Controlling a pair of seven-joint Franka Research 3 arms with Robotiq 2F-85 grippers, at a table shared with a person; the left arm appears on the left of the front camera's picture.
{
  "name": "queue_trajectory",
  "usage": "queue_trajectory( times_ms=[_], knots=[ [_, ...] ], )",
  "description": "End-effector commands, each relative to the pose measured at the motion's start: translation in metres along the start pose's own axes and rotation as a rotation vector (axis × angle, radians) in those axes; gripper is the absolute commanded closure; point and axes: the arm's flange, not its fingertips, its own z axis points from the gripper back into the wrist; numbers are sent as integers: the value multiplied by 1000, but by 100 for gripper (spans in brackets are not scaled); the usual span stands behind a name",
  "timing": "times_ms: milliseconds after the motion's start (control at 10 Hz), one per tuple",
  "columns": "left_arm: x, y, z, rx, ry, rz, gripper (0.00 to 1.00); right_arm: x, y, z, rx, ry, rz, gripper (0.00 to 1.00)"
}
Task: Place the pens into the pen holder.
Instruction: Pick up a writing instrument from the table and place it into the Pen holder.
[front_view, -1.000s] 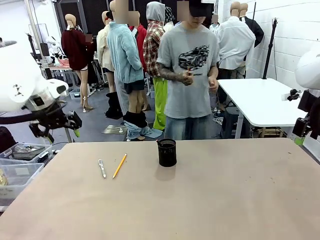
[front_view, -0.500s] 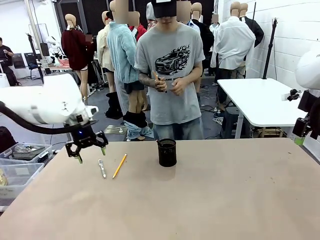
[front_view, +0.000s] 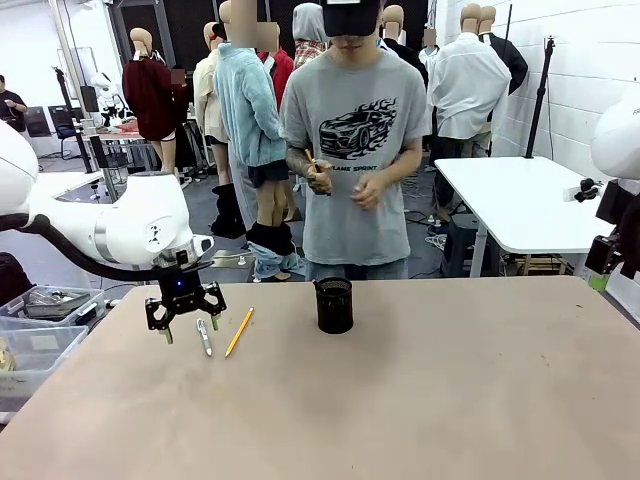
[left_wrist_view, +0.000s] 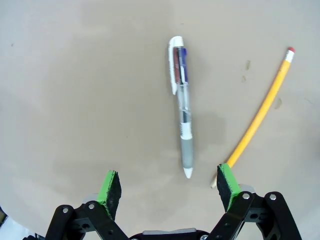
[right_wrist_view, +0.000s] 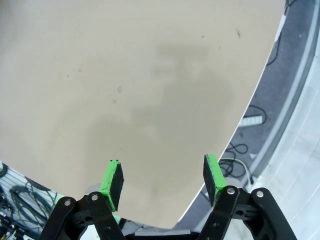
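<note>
A silver-white pen and a yellow pencil lie side by side on the left part of the tan table. The black pen holder stands upright to their right, near the far edge. My left gripper hangs open just above the table, at the pen's left side. From the left wrist, the pen lies ahead between the green fingertips, and the pencil runs off past the right one. My right gripper is open and holds nothing, over the table's edge.
A person stands at the far side behind the holder, with one hand at the chest around a thin stick and the other hand apart from it. Clear bins sit beyond the table's left edge. A white table stands at the back right. My right arm waits at the right edge.
My left arm has swung in from the left and come down over the silver-white pen, its gripper still open. The person has shifted a little. The pens and holder have not moved.
</note>
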Motion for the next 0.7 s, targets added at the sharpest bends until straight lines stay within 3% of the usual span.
queue_trajectory(
  times_ms=[0,200,300,600],
  knots=[
    [10,-3,-13,-1,-14,33,0,-1,-1,-3,-22,-4,19,20],
    [14,-4,-20,-23,-57,-22,0,-1,-1,-3,-22,-4,19,20],
    [8,4,-16,1,4,14,0,-1,-1,-3,-22,-4,19,20],
    [20,-1,-23,-27,-22,35,0,-1,-1,-3,-22,-4,19,20]
  ],
)
